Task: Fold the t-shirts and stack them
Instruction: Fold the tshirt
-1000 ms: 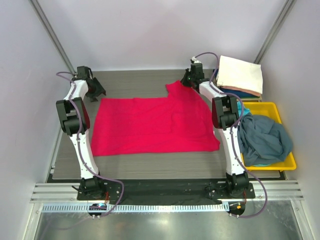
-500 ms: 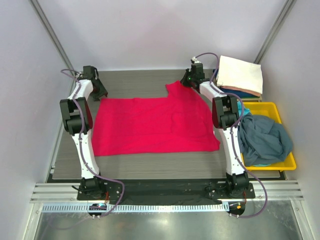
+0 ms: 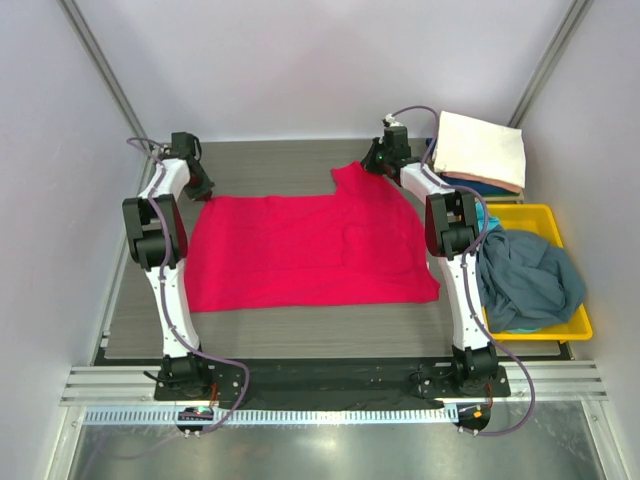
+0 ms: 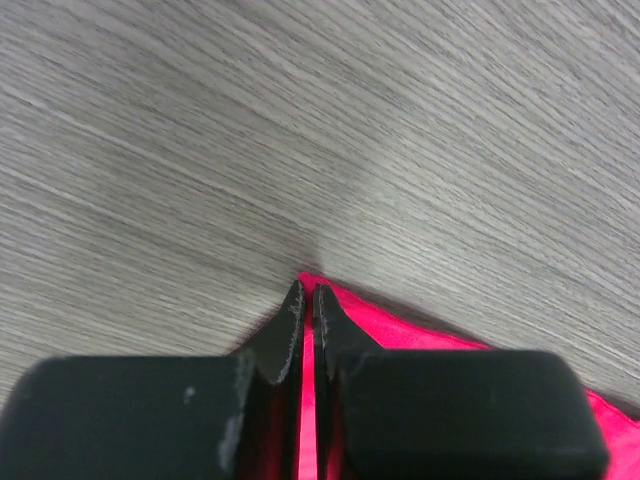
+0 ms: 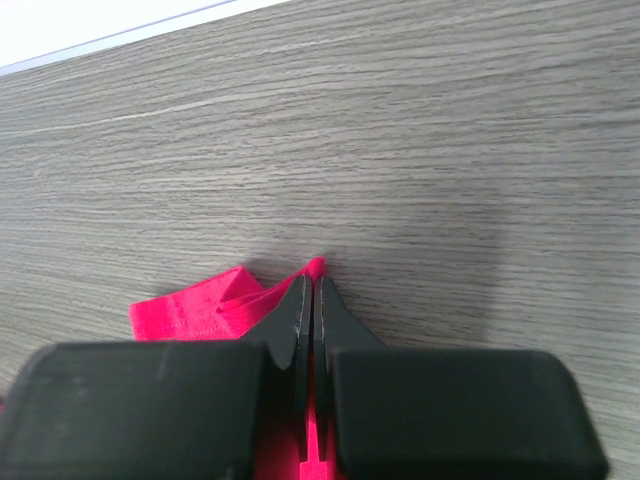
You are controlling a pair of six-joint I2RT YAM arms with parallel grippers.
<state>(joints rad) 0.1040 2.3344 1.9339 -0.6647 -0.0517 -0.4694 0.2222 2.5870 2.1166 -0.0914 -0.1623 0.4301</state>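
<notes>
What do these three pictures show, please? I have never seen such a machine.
These are two robot arms bolted at the near edge of a table. The wide picture is taken from above and behind them. Each close picture comes from a camera on one wrist, and the black pincers there are the grippers. A red shirt lies spread on the table. The left gripper is shut on its far left corner, the right gripper on its far right corner. At the right, a yellow tray holds a crumpled grey-blue shirt. Behind it lies a folded stack, a cream shirt on top.
</notes>
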